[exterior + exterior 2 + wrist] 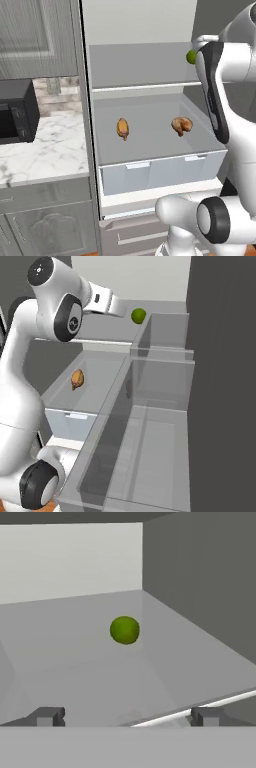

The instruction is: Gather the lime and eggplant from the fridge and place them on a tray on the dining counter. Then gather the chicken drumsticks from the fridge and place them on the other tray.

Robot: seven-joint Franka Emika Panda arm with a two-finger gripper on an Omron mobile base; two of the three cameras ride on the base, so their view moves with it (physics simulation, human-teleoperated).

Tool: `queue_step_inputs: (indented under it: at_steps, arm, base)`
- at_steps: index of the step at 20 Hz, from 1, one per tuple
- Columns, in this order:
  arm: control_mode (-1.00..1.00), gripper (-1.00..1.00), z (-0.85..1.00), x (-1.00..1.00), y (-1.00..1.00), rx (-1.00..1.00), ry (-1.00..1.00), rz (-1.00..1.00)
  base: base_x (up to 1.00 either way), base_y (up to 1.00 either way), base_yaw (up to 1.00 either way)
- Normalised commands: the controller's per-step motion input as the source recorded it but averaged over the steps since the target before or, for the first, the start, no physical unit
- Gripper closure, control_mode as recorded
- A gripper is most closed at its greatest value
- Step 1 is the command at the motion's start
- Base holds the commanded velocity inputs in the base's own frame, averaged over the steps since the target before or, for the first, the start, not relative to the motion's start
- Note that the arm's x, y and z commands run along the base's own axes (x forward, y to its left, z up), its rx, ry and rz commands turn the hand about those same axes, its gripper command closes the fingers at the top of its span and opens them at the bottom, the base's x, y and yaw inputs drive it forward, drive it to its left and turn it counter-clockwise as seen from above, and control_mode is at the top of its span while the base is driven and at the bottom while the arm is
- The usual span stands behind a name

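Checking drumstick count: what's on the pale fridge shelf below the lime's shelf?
Two brown chicken drumsticks lie apart on the pale grey fridge shelf: one left of centre, one to the right. The white robot arm leaves the shelf's far right corner in view, and nothing lies there.

Bare shelf [75, 662] between open gripper [127, 717] and lime [124, 630].

Lime [124, 630] on the fridge shelf [140, 67] — two drumsticks [123, 128] [182, 125] side by side on the shelf [150, 145] below.
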Motion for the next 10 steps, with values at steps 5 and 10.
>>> queue_step_inputs:
  at_steps: [5, 10]
  arm:
    - [-1.0, -1.0, -0.31, 0.66, -0.09, 0.0, 0.0, 0.0]
    - [-1.0, -1.0, -0.08, 0.63, -0.19, 0.0, 0.0, 0.0]
  base:
    - [0.0, 0.0, 0.0]
    - [0.0, 0.0, 0.0]
